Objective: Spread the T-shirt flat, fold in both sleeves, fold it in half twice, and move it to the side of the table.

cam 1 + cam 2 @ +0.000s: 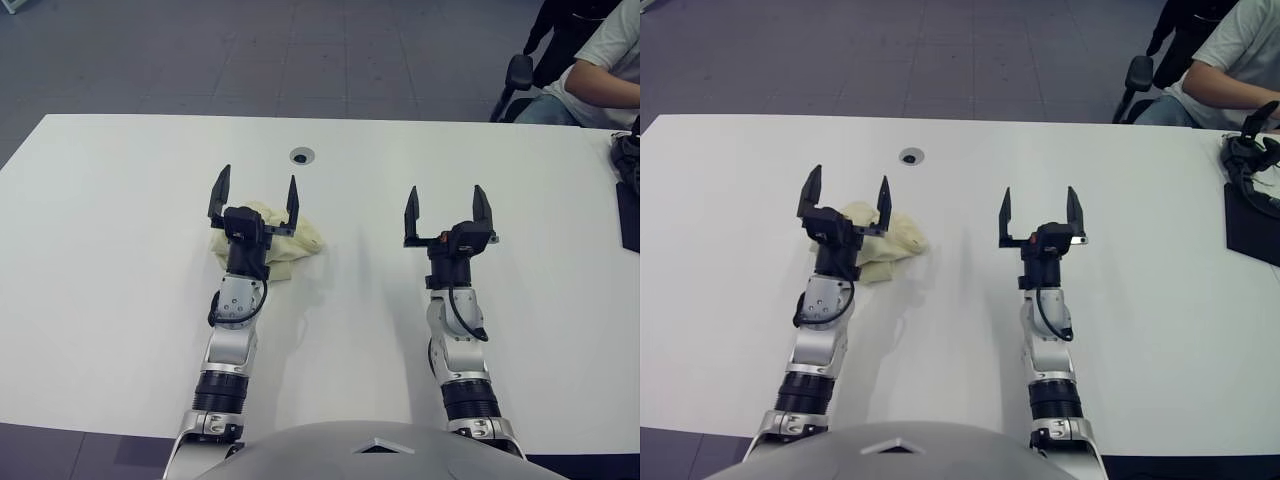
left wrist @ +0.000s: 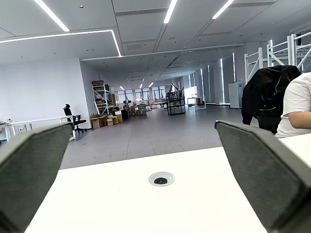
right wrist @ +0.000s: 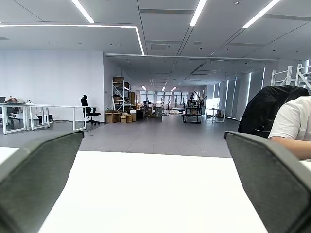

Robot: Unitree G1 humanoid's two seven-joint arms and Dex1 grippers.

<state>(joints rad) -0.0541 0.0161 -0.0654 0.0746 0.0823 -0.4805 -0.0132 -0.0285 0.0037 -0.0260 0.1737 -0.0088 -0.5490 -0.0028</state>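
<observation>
- The left gripper (image 1: pixel 259 177) was held level over the white table (image 1: pixel 120 200), its two dark fingers (image 2: pixel 29 170) spread wide with nothing between them.
- The T-shirt (image 1: pixel 300 240), pale yellow and crumpled in a heap, lay on the table under that gripper's base and wrist. It bulged out on the side towards the other arm. I couldn't tell whether the gripper touched the cloth.
- A round cable port (image 1: pixel 302 155) sat in the table just ahead of the left fingertips.
- The right gripper (image 1: pixel 446 190) was alongside, apart from the shirt, also wide open and empty, with bare table in front of it.
</observation>
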